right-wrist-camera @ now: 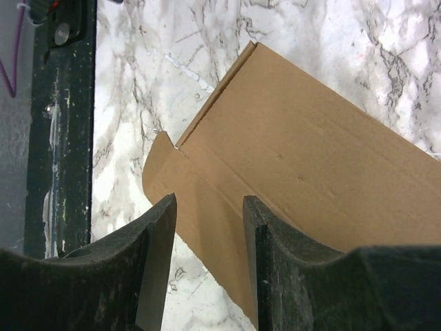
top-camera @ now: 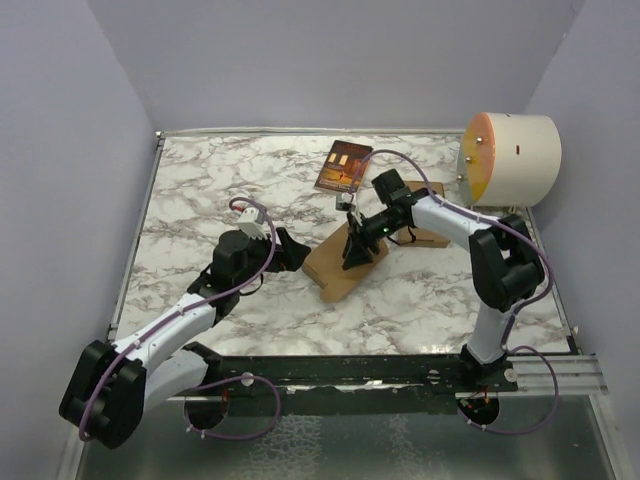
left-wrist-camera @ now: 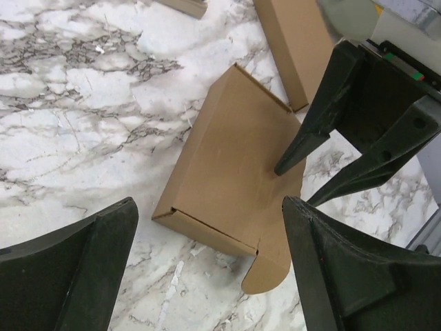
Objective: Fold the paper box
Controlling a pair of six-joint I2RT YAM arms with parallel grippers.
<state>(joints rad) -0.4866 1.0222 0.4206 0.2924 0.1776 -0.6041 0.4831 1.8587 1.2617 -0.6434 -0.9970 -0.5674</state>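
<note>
So far: the paper box (left-wrist-camera: pixel 227 158) is lying near the middle of the marble table (top-camera: pixel 200 180). It is already looking closed into a slim flat carton, lid down and walls up.
left to do: one rounded tab (left-wrist-camera: pixel 265 276) is sticking out flat from the box's near corner, and tucking it in is probably what is remaining. The box's far end is not showing clearly, so its state cannot be told.
black rail (top-camera: pixel 350 368): running along the table edge, well nearer than the box, carrying both arm bases.
left gripper (top-camera: pixel 293 250): hovering just left of the box, jaws standing wide apart, gripping nothing.
right gripper (right-wrist-camera: pixel 208 203): leaning down over the box's right side, fingers partly apart with nothing between them. One fingertip (left-wrist-camera: pixel 279 167) is seemingly hovering over the lid, away from the tab.
bigger carton (left-wrist-camera: pixel 293 48): lying just beyond the box's far right corner, partly under the right arm.
book (top-camera: pixel 343 166): lying beyond the box, apart from it.
cream drum (top-camera: pixel 515 158): resting on its side far to the right of the box, well apart.
in the way: the right gripper is itself crowding the box's right side, and the bigger carton is leaving little room behind the box.
</note>
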